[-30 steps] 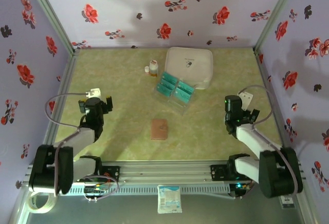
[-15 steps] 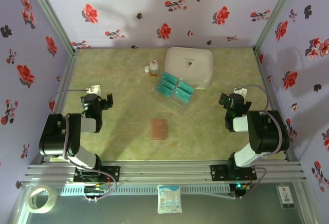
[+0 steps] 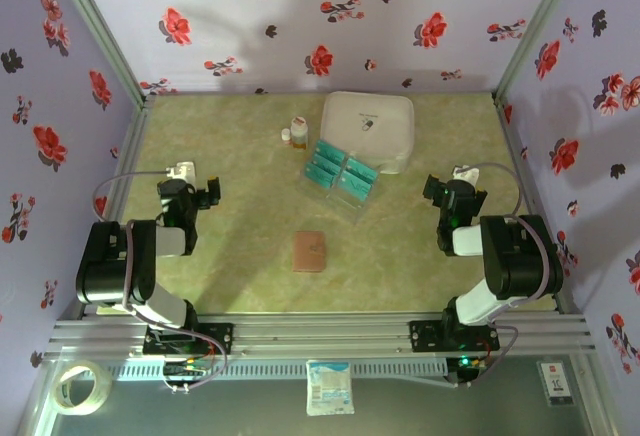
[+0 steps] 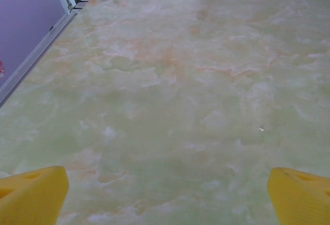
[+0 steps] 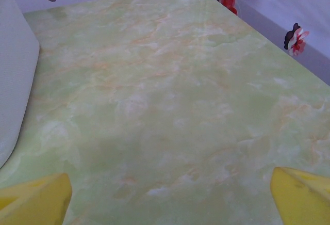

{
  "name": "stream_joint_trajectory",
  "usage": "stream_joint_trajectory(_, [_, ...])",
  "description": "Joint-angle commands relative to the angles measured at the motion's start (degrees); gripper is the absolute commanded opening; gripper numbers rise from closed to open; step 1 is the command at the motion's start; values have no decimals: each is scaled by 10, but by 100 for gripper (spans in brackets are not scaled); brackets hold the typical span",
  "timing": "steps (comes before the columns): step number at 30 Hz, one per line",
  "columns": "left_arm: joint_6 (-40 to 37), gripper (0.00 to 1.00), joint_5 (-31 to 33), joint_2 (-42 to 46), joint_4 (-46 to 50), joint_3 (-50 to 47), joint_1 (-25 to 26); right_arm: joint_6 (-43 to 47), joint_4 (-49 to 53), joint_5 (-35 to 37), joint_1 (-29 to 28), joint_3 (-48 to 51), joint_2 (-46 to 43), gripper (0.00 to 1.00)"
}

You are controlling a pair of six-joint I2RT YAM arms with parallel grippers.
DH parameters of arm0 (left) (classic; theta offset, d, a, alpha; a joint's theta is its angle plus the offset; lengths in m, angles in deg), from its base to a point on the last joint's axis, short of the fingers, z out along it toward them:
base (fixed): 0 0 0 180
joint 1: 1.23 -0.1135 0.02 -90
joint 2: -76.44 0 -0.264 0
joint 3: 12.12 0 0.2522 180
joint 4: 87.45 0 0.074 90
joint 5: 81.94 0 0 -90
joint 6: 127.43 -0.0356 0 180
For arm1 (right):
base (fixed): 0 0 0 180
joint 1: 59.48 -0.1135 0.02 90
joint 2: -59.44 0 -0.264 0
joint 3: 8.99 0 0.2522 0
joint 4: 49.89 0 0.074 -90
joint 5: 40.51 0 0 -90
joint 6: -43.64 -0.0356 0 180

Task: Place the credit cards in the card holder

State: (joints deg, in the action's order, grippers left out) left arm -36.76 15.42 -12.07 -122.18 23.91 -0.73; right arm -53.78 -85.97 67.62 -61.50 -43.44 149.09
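Note:
Several teal-green credit cards [image 3: 339, 171] lie in a clear plastic tray at mid-table. The reddish-brown card holder [image 3: 310, 252] lies shut on the table nearer the arms, apart from the cards. My left gripper [image 3: 193, 193] sits low at the left side, open, its yellow fingertips [image 4: 32, 193] wide apart over bare table. My right gripper [image 3: 448, 194] rests low at the right side, also open, with its yellow fingertips [image 5: 301, 193] spread and nothing between them.
A large white zipped case [image 3: 369, 128] stands behind the tray; its edge [image 5: 14, 75] shows left in the right wrist view. Two small bottles [image 3: 295, 132] stand left of it. Flowered walls enclose the table [image 3: 240, 166]. A tape roll [image 3: 78, 386] lies below the front rail.
Both arms have reached forward and a little lower, grippers staying open. Cards and card holder have not moved.

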Motion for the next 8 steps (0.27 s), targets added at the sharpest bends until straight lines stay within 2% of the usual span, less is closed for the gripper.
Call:
stream_joint_trajectory(1, [-8, 100, -6, 0, -21, 3, 3, 10, -10, -2, -3, -15, -1, 99])
stream_joint_trajectory(8, [-8, 100, -6, 0, -21, 3, 3, 9, -16, -17, 4, -9, -6, 99])
